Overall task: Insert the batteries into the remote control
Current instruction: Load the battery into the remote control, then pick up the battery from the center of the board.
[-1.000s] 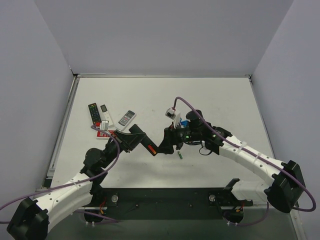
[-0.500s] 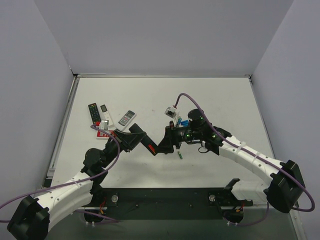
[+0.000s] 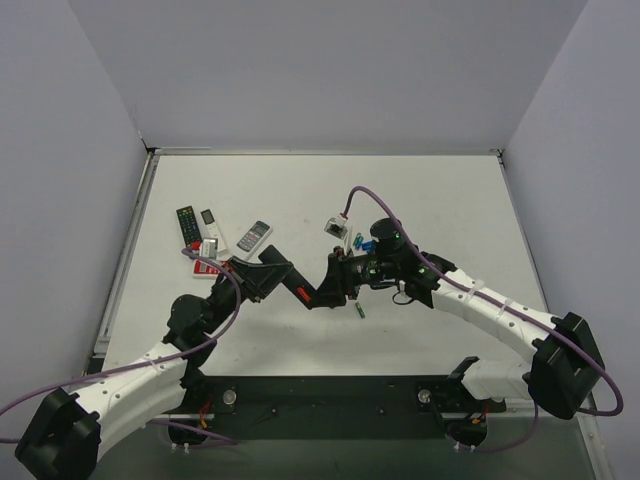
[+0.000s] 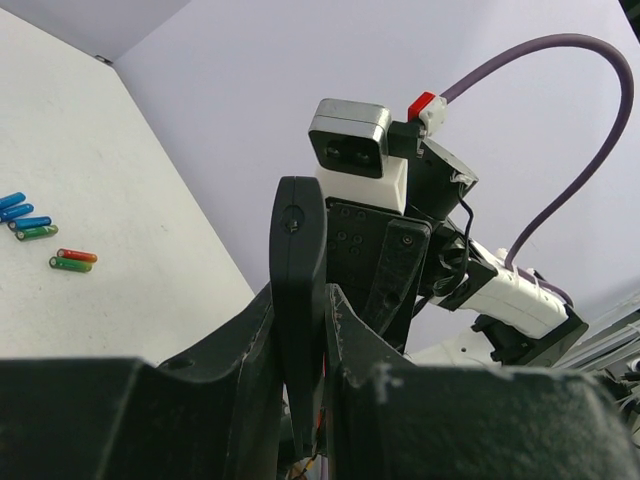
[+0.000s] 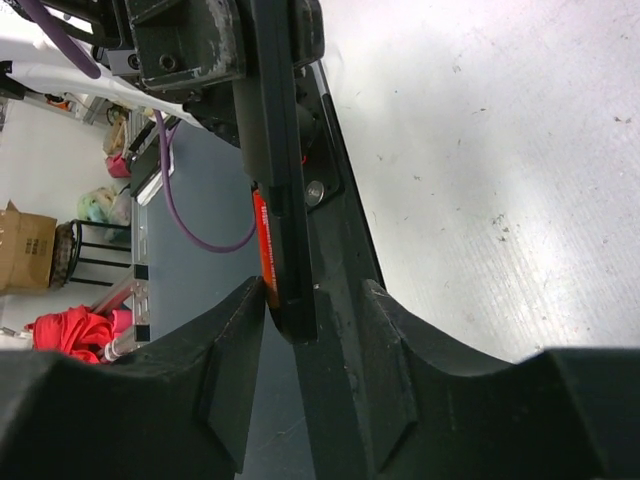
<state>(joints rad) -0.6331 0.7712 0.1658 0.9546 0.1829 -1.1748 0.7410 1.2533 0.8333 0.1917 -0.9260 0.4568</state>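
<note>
Step in hand: the remote control (image 3: 316,297) is held off the table (image 3: 450,200) between the two arms. This is judged to be the seating of a cell in its bay.
Left gripper (image 4: 300,335): the jaws are closed on one end of the remote control, with a finger pressed to each flat side.
Right gripper (image 5: 300,305): the jaws are closing around the other end of the same bar, but do not hold it yet.
Orange-red cell (image 5: 262,238): it is seen along the edge of the remote control, apparently in the bay. Whether it is fully seated cannot be told.
Loose batteries: a green cell (image 3: 360,311) lies on the table just below the right gripper. Blue cells (image 3: 366,243) lie further back, well apart from the bar.
Other remotes (image 3: 205,240): these are grouped at the left of the table and are not involved.
Doing it well: one grip should be kept firm while the other is eased, so that the bar is never left unsupported. The open bay should be kept turned upward so that the orange-red cell is not shaken out. Any push on the cell should be made along the length of the bay.
Change over the last second: the right wrist and its cable arch are shifted slightly to the left. The remote control and the green cell are found almost where they were.
</note>
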